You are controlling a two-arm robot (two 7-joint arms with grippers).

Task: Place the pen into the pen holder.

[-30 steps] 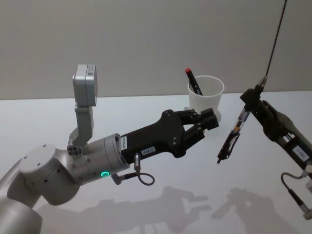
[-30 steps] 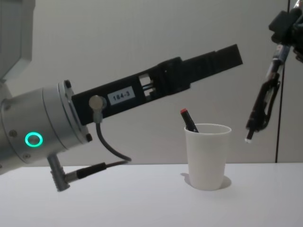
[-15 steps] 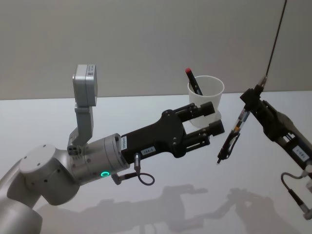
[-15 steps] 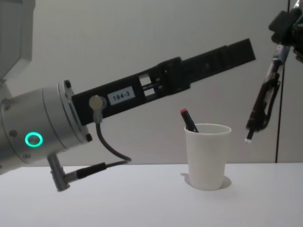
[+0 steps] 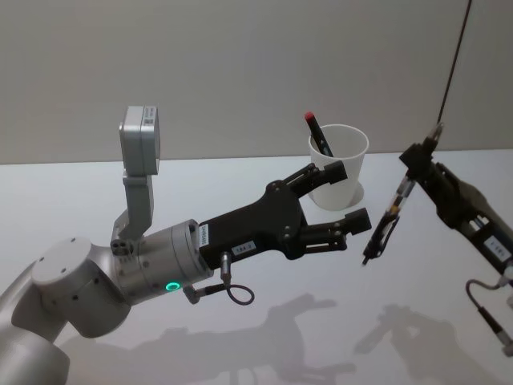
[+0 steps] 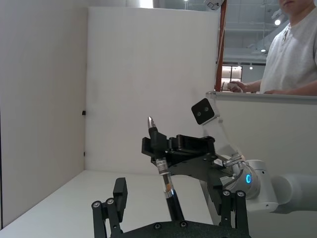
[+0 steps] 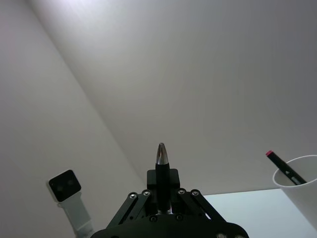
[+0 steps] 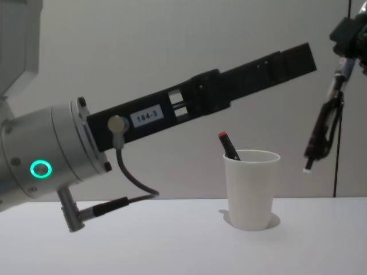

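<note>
My right gripper [image 5: 410, 163] is shut on the upper part of a dark pen [image 5: 387, 220], which hangs tilted in the air, tip up, right of the pen holder. The pen holder [image 5: 341, 170] is a white paper cup standing on the table with a red-capped pen [image 5: 317, 133] leaning inside it. My left gripper [image 5: 346, 195] reaches forward in front of the cup with its fingers spread open, nothing between them. The held pen [image 8: 323, 127] hangs a short way beyond them. In the left wrist view the pen [image 6: 167, 184] shows ahead between the two fingers [image 6: 119, 194].
The white table [image 5: 264, 337] runs to a plain wall behind the cup [image 8: 251, 189]. A thin dark seam runs up the wall at the far right. A person stands behind a partition [image 6: 262, 96], away from the table.
The left gripper's fingers have spread from nearly closed to wide open. The right gripper has shifted slightly to the right with the pen.
</note>
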